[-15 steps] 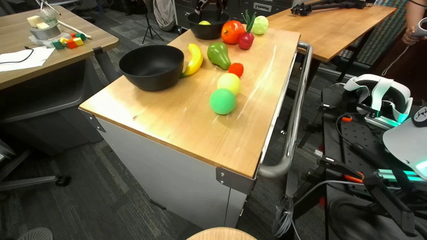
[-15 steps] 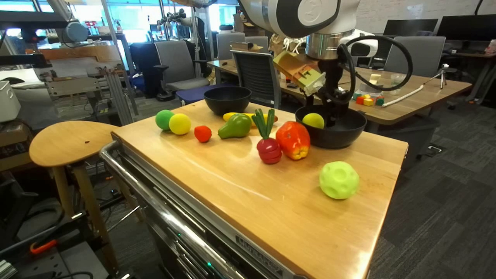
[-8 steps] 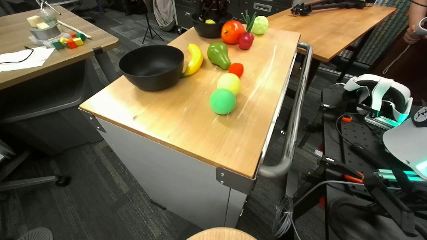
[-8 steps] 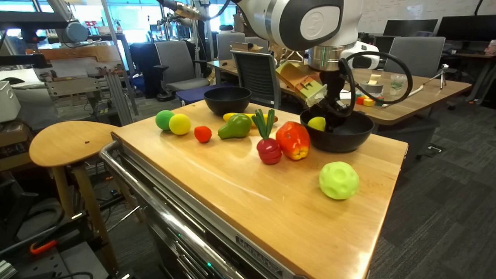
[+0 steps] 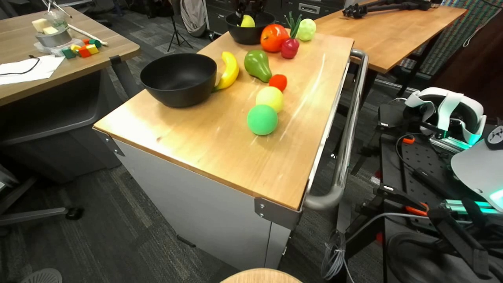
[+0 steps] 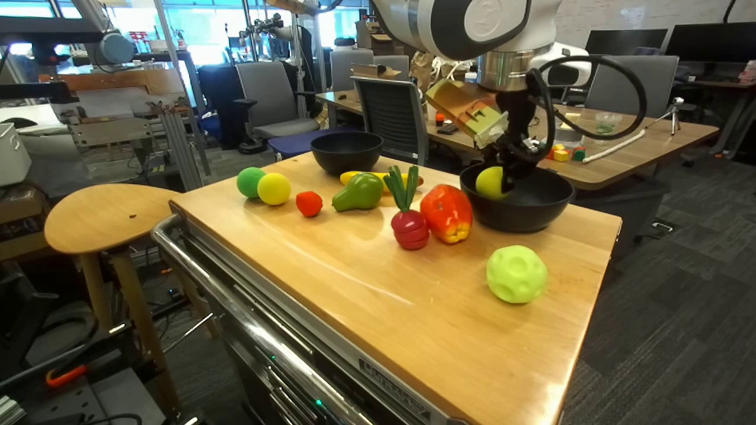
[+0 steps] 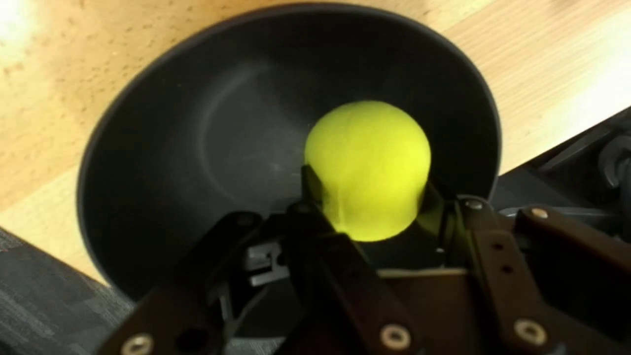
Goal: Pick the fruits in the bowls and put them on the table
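Pinching the ball (image 7: 367,165) in the gripper (image 7: 370,195) just right of centre in the bowl (image 7: 241,143) (wrist view), best to lift gently straight up before crossing to the table (image 7: 537,74).

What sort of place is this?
Most likely a robotics lab in an office-like room: a robot arm reaches over a table, a VR headset sits nearby, and office chairs stand in the background.

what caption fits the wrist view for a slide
End effector gripping a yellow ball, with a black bowl beneath on the light wood table.
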`<state>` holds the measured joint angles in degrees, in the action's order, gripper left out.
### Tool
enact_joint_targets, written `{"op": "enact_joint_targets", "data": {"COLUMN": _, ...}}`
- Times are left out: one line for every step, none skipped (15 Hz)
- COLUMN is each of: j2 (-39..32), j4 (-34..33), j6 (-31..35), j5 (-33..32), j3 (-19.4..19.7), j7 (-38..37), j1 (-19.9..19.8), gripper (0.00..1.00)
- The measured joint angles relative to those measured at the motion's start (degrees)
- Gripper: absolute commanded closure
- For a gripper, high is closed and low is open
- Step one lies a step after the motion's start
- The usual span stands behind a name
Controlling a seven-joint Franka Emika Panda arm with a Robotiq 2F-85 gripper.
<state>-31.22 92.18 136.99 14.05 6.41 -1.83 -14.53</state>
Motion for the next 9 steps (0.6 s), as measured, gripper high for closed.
{"op": "enact_joint_targets", "data": {"j2": 1.41, "j4": 0.60, "j6": 0.09, "j5": -0.07, "j3": -0.13, "j7": 0.78, "j1": 0.10, "gripper": 0.77}}
{"op": "enact_joint_targets", "data": {"j2": 3.38, "j4": 1.79, "j6": 0.69, "j5": -0.08, "j3": -0.39, "j7": 2.02, "j1": 0.21, "gripper": 0.77}}
{"op": "enact_joint_targets", "data": {"j2": 5.99, "j4": 3.84, "j6": 2.08, "j5": -0.09, "j3": -0.73, "j7": 3.78, "j1": 0.33, "gripper": 0.77}}
{"op": "enact_joint_targets", "data": {"j2": 8.80, "j4": 6.36, "j6": 3.41, "j5": -0.09, "j3": -1.16, "j7": 5.62, "j1": 0.42, "gripper": 0.77}}
{"op": "enact_joint_targets", "data": {"j2": 11.74, "j4": 9.20, "j6": 4.25, "j5": -0.08, "j3": -1.59, "j7": 7.46, "j1": 0.44, "gripper": 0.77}}
{"op": "enact_joint_targets", "data": {"j2": 14.60, "j4": 12.21, "j6": 4.32, "j5": -0.09, "j3": -1.88, "j7": 9.02, "j1": 0.50, "gripper": 0.77}}
{"op": "enact_joint_targets", "data": {"j2": 17.13, "j4": 15.36, "j6": 4.32, "j5": -0.02, "j3": -2.10, "j7": 10.64, "j1": 0.53, "gripper": 0.77}}
{"op": "enact_joint_targets", "data": {"j2": 19.38, "j4": 18.65, "j6": 4.32, "j5": 0.06, "j3": -2.23, "j7": 12.41, "j1": 0.54, "gripper": 0.77}}
{"op": "enact_joint_targets", "data": {"j2": 21.26, "j4": 21.99, "j6": 4.54, "j5": 0.34, "j3": -2.30, "j7": 14.62, "j1": 0.55, "gripper": 0.77}}
